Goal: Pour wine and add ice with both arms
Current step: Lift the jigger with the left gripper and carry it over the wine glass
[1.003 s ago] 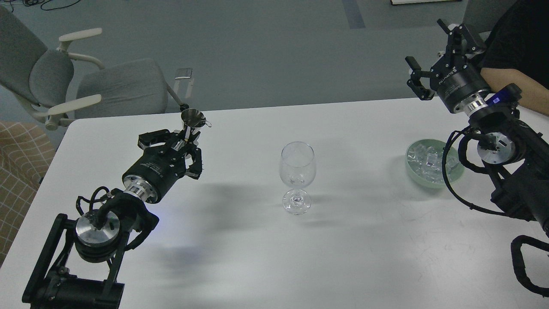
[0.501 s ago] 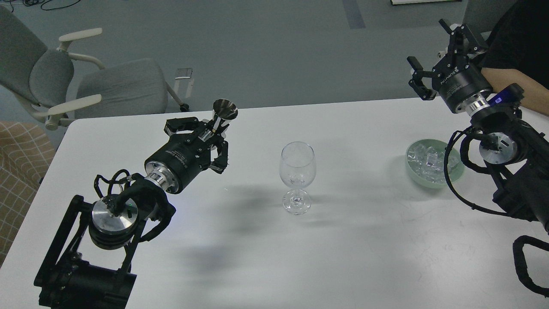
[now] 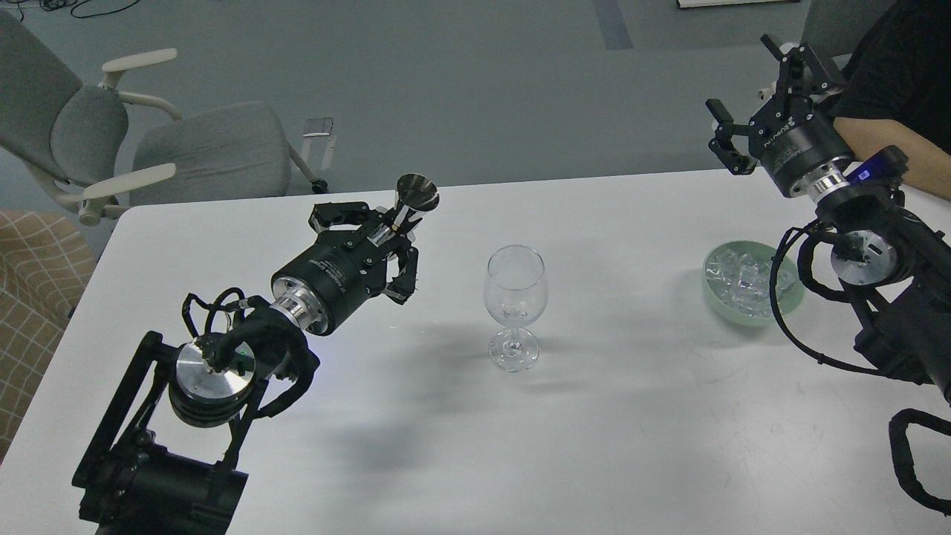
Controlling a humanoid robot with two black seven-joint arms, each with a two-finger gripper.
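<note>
Steel jigger (image 3: 416,196): your left gripper (image 3: 391,232) grips its stem, left of the wine glass (image 3: 515,305).
Right gripper (image 3: 765,96): fingers spread, empty, above the ice (image 3: 743,279) bowl (image 3: 752,316).

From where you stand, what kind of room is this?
Probably an office or lab: a white table, a grey office chair on grey floor, and a person's forearm beside the right arm.

The jigger (image 3: 414,198) is polished metal, mirror-bright. Right of it, the wine glass (image 3: 515,305) is clear, glossy glass on a smooth matt white table (image 3: 609,416). Farther right, glassy ice (image 3: 739,276) fills a matt pale-green bowl (image 3: 750,316). Behind the table, the chair (image 3: 200,148) wears grey cloth.
</note>
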